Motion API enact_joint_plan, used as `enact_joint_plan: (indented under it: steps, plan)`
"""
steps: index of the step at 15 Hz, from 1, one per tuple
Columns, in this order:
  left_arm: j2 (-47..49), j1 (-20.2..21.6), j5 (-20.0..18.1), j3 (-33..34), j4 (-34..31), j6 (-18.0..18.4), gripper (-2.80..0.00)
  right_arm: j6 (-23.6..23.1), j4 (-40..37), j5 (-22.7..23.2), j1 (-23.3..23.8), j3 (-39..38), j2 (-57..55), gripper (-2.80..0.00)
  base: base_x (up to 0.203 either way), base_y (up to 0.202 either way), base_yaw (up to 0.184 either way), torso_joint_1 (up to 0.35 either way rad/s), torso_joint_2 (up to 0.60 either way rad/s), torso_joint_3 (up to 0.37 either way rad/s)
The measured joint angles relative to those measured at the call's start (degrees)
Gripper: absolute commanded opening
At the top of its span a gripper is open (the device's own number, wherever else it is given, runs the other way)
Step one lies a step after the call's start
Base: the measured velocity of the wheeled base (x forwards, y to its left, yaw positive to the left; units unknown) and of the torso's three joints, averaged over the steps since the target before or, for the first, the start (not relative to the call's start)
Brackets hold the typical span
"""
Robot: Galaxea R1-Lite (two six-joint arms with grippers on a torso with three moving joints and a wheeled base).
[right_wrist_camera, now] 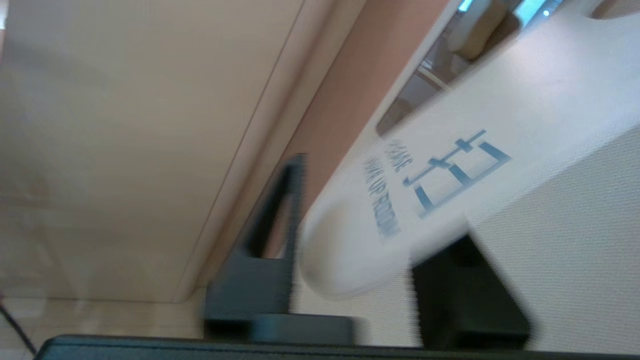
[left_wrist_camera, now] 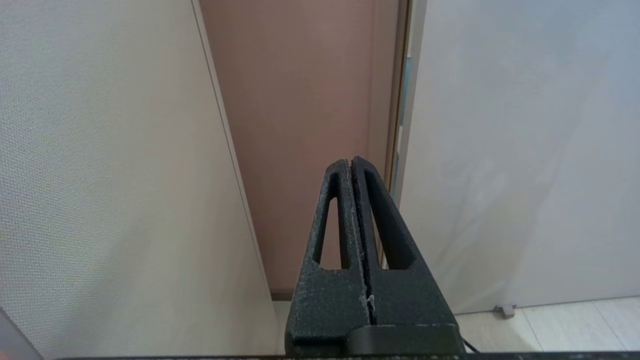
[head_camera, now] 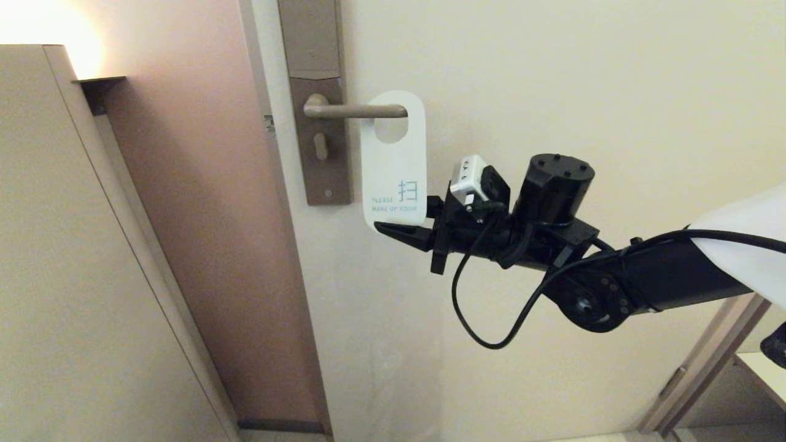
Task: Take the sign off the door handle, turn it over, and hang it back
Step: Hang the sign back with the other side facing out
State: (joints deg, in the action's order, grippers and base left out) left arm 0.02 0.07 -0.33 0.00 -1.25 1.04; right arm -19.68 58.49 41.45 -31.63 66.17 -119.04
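The sign (head_camera: 396,178) hangs by its oval hole on the end of the door handle (head_camera: 359,111), white "MAKE UP ROOM" face outward. My right gripper (head_camera: 393,222) is at the sign's lower end, reaching in from the right. In the right wrist view the sign (right_wrist_camera: 450,165) has its rounded bottom edge between the fingers of my right gripper (right_wrist_camera: 380,200). The jaws stand apart and open, with a gap on either side of the card. My left gripper (left_wrist_camera: 351,162) is shut on nothing and parked low, facing the door frame.
The handle sits on a tall brown backplate (head_camera: 319,123) on the cream door (head_camera: 552,92). A brown wall strip (head_camera: 202,215) and a beige cabinet panel (head_camera: 61,245) stand to the left. A black cable (head_camera: 485,307) loops under my right wrist.
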Motion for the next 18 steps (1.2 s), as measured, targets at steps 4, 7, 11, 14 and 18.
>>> enact_joint_plan:
  steps: [4, 7, 11, 14, 18]
  plan:
    - [0.00, 0.00, -0.01, 0.00, 0.03, 0.01, -2.80, -0.15, 0.04, 0.00, -0.37, -0.74, 0.02, 0.00, 0.000, 0.000, 0.000, 0.000, 0.00, 0.000]
    - [0.00, 0.00, 0.00, 0.00, 0.02, 0.00, -2.80, 0.13, 0.05, -0.08, -0.39, -0.95, 0.14, 0.00, 0.000, 0.000, 0.000, 0.000, 0.00, 0.000]
    - [0.00, 0.00, -0.02, 0.00, 0.00, 0.01, -2.80, 0.63, 0.05, -0.07, -0.34, -1.26, 0.59, 0.00, 0.000, 0.000, 0.000, 0.000, 0.00, 0.000]
    - [0.00, 0.00, -0.02, 0.00, 0.02, 0.00, -2.80, 0.66, 0.08, -0.08, -0.28, -1.26, 0.83, 0.00, 0.000, 0.000, 0.000, 0.000, 0.00, 0.000]
    - [0.00, 0.00, 0.00, 0.00, 0.02, 0.01, -2.80, 0.63, 0.13, -0.11, -0.23, -1.18, 0.99, 0.00, 0.000, 0.000, 0.000, 0.000, 0.00, 0.000]
